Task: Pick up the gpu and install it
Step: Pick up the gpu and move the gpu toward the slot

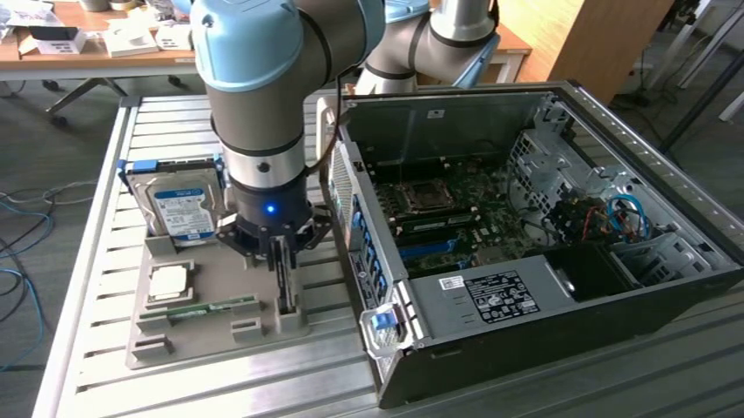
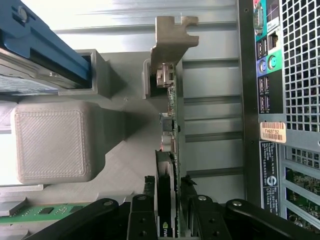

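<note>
Slatted metal surface (image 1: 117, 139) underneath, with desks (image 1: 104, 52) and clutter far behind. Thin dark gpu (image 1: 287, 294) (image 2: 172, 115) standing on its edge in a slot of the grey holder (image 1: 186, 340), just beside the back wall of the computer case (image 1: 524, 348). Not lifted out yet, by the look of it. Pincer (image 1: 282, 261) (image 2: 167, 192) straight above, clenched on the card, squeezing both flat sides.

Trouble to watch for: might jam in the slot with a crooked pull. Might slip out with a weak squeeze on such a thin thing. Might knock the case wall, being so close, with any swing that way.

Long side lying level and running along that back wall of the case, not toward it. Flat faces turned to the case and away from it. Metal bracket (image 2: 170, 40) at one end.

Farther from the case than the card: hard drive (image 1: 180, 209) standing up, green memory stick (image 1: 209, 306) standing on its long edge.
</note>
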You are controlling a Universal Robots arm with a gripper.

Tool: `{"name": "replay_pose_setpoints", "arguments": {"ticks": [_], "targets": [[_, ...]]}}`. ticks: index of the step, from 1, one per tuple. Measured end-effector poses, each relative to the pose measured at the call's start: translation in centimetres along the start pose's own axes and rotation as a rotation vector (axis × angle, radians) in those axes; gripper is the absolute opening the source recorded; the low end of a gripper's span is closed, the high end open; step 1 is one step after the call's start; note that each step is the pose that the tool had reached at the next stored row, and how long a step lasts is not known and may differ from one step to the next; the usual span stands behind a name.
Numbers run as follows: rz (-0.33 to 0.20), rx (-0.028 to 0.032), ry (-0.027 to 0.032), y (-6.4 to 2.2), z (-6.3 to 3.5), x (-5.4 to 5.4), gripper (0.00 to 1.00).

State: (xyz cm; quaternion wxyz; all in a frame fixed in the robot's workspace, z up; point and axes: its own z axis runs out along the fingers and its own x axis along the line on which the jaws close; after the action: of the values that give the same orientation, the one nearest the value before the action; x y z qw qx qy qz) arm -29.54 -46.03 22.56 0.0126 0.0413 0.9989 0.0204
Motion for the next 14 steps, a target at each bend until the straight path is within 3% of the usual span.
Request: {"name": "replay_pose_setpoints", "arguments": {"ticks": [14], "targets": [[0.000,-0.0020,0.0001,0.00,-0.29,-0.08,0.35]]}}
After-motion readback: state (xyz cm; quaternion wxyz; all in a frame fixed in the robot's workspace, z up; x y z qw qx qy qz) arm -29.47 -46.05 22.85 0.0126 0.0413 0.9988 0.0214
